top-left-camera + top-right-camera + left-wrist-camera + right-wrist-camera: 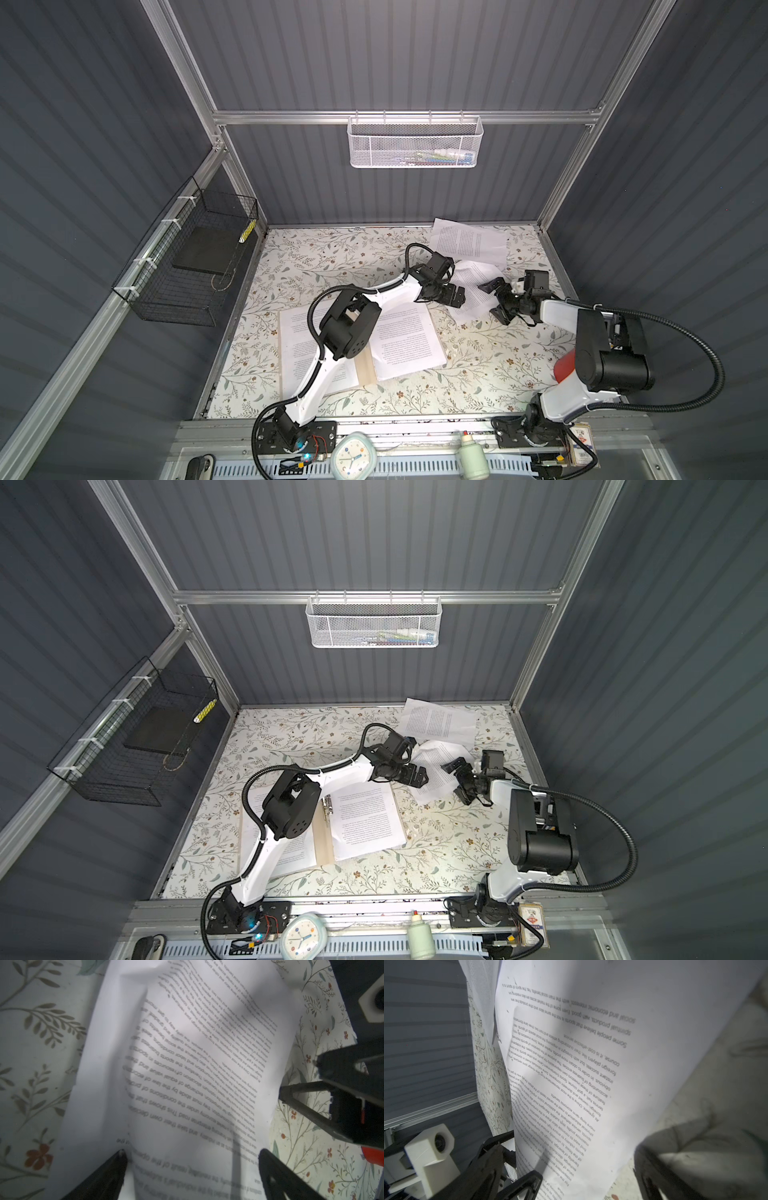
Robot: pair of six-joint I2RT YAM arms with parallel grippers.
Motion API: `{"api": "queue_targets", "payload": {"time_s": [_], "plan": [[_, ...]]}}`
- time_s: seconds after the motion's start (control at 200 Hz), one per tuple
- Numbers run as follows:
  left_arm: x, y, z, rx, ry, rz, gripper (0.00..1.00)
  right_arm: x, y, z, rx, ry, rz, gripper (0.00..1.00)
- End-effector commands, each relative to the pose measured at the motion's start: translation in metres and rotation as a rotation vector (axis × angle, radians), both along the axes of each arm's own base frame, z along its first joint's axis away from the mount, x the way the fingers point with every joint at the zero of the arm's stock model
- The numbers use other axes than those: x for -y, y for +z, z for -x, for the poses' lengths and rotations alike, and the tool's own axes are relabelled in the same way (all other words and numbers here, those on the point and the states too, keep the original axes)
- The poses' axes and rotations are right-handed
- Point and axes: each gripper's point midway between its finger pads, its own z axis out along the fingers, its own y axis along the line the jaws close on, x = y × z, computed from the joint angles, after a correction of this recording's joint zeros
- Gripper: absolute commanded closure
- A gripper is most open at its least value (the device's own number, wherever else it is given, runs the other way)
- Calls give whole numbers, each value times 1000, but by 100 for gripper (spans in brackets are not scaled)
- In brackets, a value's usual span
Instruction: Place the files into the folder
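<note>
Left claw (458, 296), right claw (494, 301) both wide, empty, flank crumpled sheet (473, 277), far right on bench (498, 365). Risk: pinch buckles or tears floppy paper; sheet slips before folder (365, 368).

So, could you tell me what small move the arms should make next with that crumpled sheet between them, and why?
Probably close the left gripper on the buckled sheet: both grippers are open, the right gripper stands opposite, and the sheet's raised edge appears to sit between the left's fingertips, not yet in the open folder.
</note>
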Motion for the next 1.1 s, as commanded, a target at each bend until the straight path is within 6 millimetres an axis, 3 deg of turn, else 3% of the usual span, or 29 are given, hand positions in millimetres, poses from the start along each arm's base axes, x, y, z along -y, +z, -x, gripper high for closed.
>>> {"api": "queue_targets", "payload": {"time_s": [0.0, 0.115, 0.395, 0.645, 0.875, 1.09], "plan": [[-47, -93, 46, -225, 3, -239, 0, -14, -7, 5, 10, 16, -96, 1], [-47, -94, 47, -232, 4, -239, 0, -25, -1, 2, 60, 30, -158, 1], [-43, -95, 48, -249, 13, -220, 0, -43, -5, 18, 62, -4, -277, 1], [-43, -89, 49, -243, 13, -212, 0, -59, -8, 12, 67, 2, -305, 1], [-42, -92, 47, -247, 17, -210, 0, -62, -17, 47, -10, -34, -258, 1], [-41, -87, 42, -265, 63, -172, 5, -67, -10, 53, -1, -16, -258, 1]]}}
